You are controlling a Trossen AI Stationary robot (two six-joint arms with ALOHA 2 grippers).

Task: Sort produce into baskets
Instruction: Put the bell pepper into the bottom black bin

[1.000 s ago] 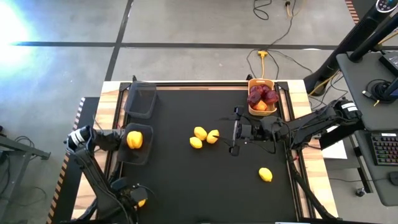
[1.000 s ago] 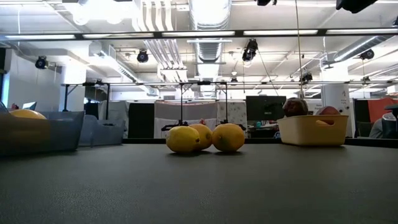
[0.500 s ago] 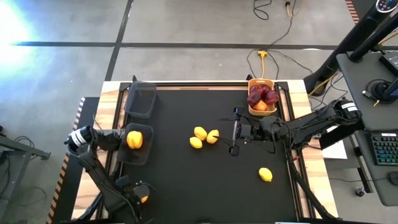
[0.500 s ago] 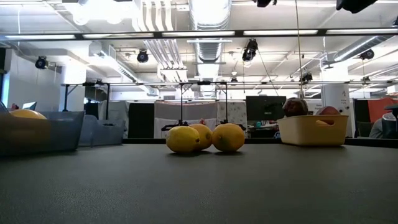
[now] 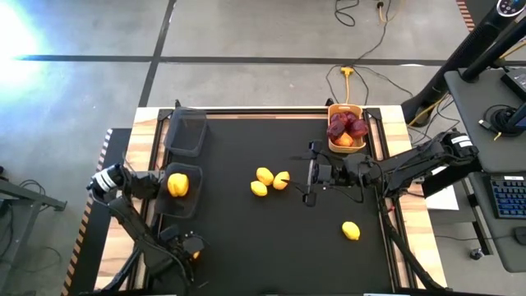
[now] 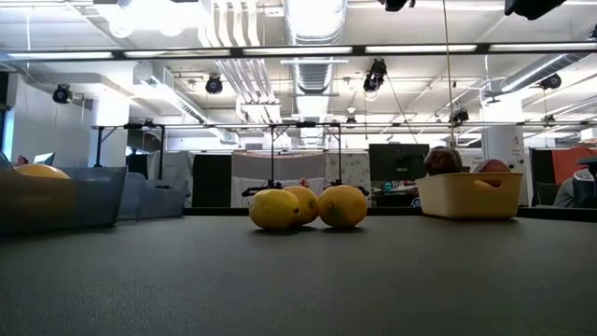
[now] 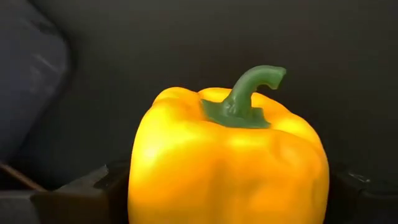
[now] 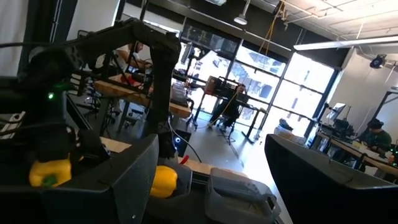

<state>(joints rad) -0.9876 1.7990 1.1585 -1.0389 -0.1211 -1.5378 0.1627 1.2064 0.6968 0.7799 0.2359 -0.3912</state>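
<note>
The floor (image 5: 246, 33) around the table was grey concrete, crossed by dark lines, with a yellow cable (image 5: 348, 76) trailing over it. A grey desk (image 5: 485, 115) stood to one side, a keyboard (image 5: 509, 196) on it. Overhead ran white ducts (image 6: 312, 23) and long strip lights (image 6: 420, 49) (all lit). Far back stood dark monitors (image 6: 396, 161) and a row of tall bright windows (image 8: 292, 93). People sat at desks (image 8: 345, 146) near the glass.
</note>
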